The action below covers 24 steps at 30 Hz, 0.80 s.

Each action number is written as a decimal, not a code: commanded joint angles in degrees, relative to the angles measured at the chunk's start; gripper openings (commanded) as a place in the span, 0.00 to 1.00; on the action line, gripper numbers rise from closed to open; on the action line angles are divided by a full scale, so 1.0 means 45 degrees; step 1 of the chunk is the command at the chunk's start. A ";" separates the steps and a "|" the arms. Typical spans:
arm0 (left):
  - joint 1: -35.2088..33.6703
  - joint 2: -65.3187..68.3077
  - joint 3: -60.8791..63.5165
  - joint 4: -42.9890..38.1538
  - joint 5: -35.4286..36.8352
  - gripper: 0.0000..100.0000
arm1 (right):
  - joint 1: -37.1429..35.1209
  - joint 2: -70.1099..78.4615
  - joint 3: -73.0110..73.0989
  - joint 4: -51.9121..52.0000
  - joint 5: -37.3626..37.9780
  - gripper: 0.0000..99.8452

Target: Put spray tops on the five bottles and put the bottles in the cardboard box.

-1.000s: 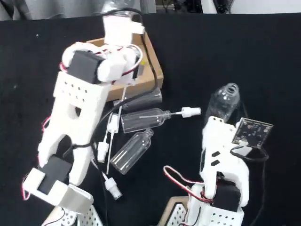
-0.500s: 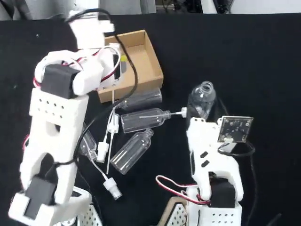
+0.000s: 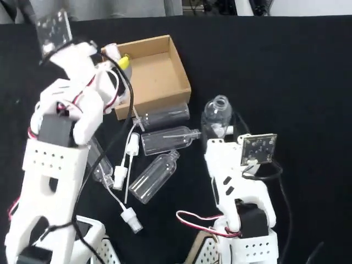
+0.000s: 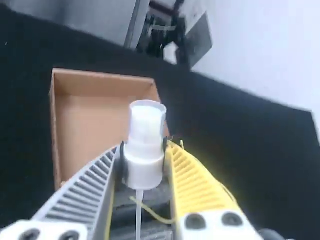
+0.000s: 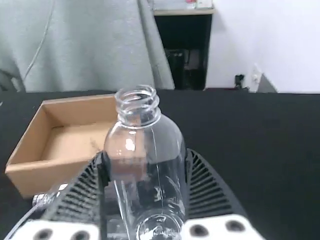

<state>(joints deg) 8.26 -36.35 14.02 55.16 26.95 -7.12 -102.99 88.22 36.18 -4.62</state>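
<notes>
spray top pinched in left pincer at a corner of the cardboard box; right pincer grips an uncapped bottle near it.

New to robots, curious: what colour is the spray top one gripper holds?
White. The white plastic spray top in the left gripper shows best in the left wrist view.

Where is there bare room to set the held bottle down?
Bare table lies right of the cardboard box and beyond the bottle in the right hand. The box floor is bare too. Crowded: between the arms, in front of the box, lying bottles and loose spray tops.
</notes>
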 commanded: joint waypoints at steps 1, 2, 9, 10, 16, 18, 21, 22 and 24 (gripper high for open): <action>-0.0088 -0.1719 0.1495 -0.2051 0.0469 0.03 | -0.0703 -0.0694 0.0029 -0.0449 0.0274 0.01; -0.0088 -0.2012 0.1846 -0.2364 0.0547 0.03 | -0.0860 -0.0694 0.0107 -0.0449 0.0547 0.01; -0.0088 -0.3751 0.3585 -0.3810 0.1543 0.03 | -0.1700 -0.0694 0.0498 -0.0449 0.1074 0.01; -0.0088 -0.3966 0.3839 -0.3985 0.1836 0.03 | -0.1758 -0.0694 0.0557 -0.0449 0.1074 0.01; -0.0088 -0.5392 0.5343 -0.5255 0.2950 0.03 | -0.2090 -0.0694 0.0791 -0.0449 0.1074 0.01; -0.0107 -0.5880 0.5832 -0.5705 0.2969 0.03 | -0.2090 -0.0694 0.0791 -0.0449 0.1074 0.01; -0.0088 -0.6681 0.6593 -0.6252 0.3204 0.03 | -0.2090 -0.0694 0.0811 -0.0449 0.1074 0.01; -0.0088 -0.6935 0.6867 -0.6466 0.3516 0.03 | -0.2090 -0.0694 0.0811 -0.0449 0.1094 0.01; -0.0088 -0.7424 0.7453 -0.6994 0.4181 0.03 | -0.2090 -0.0694 0.0811 -0.0449 0.1094 0.01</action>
<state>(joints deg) 8.44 -64.84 45.23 28.35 41.10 -15.56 -102.99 92.26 36.09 -0.40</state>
